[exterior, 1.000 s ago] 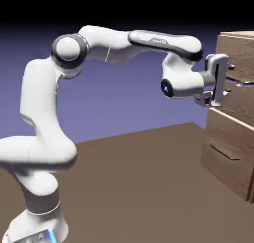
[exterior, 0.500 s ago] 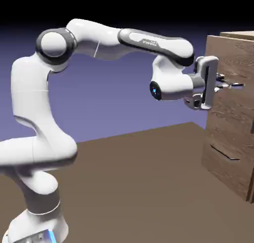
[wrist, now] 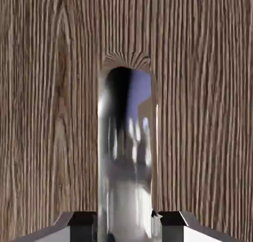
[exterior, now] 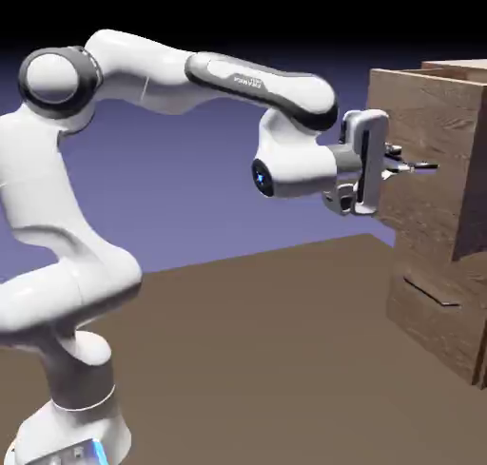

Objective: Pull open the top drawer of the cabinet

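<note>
End effector [exterior: 399, 166] clenched on the top drawer's handle [wrist: 127, 157]. Top drawer [exterior: 418, 159] juts out from the cabinet [exterior: 447, 311]

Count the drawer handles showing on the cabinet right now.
2: the top drawer's handle, clamped in the gripper; the lower drawer's handle, untouched. None seems hidden.

Small dark lettering on arm [exterior: 249, 81] forearm, too blurred to read

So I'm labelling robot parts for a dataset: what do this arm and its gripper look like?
The arm is glossy white with rounded links, dark grey joint bands and small lettering on the forearm; a blue light glows at the wrist. The gripper is white and grey, with small grey fingertips.
</note>
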